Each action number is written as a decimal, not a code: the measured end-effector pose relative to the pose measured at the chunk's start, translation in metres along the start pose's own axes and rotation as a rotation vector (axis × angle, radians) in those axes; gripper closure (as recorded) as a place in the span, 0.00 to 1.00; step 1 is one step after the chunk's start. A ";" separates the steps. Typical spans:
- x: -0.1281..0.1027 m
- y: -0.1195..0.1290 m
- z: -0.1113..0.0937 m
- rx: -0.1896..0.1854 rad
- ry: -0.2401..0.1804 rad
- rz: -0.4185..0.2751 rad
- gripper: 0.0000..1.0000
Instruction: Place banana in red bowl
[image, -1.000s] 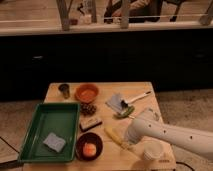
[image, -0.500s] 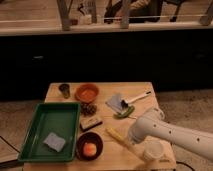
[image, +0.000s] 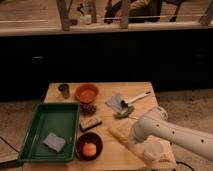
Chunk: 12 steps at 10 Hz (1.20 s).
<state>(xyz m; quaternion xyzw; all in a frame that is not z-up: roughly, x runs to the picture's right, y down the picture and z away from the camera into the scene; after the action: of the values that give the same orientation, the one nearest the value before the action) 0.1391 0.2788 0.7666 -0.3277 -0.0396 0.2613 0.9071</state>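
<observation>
At the far left the green tray holds 1 grey-blue pad and plays no part in the job. Just beyond its top right corner a small dark cup stands, and beside that, near the table's back edge, sits the red bowl, bright orange-red and, as far as can be seen, with nothing in it. In front of it lie a dark knobbly lump and a dark block, then the darker maroon bowl at the front edge with 1 orange fruit inside; that is the wrong bowl. Right of the maroon bowl, seen against the bare table, is the banana, pale yellow, near the front and well apart from the red bowl. The gripper is at the left end of the white arm, low over the banana's right end; I cannot tell whether it has closed on the fruit or is only poised at it. Further back are a grey cloth, a green scrap and a white-handled utensil, with a white cup under the arm. I judge the task is at its opening: the reach is made, though whether the grip and lift have begun I cannot tell, while the carry back and left over the clutter and the release in the red bowl are left.
</observation>
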 end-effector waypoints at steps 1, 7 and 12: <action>0.001 -0.001 -0.003 0.004 0.000 0.002 0.99; 0.011 -0.008 -0.021 0.030 0.006 0.017 0.99; 0.008 -0.013 -0.034 0.041 0.013 0.021 0.99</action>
<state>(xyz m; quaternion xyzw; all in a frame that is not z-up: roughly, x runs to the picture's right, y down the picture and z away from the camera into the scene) 0.1597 0.2549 0.7472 -0.3111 -0.0251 0.2696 0.9110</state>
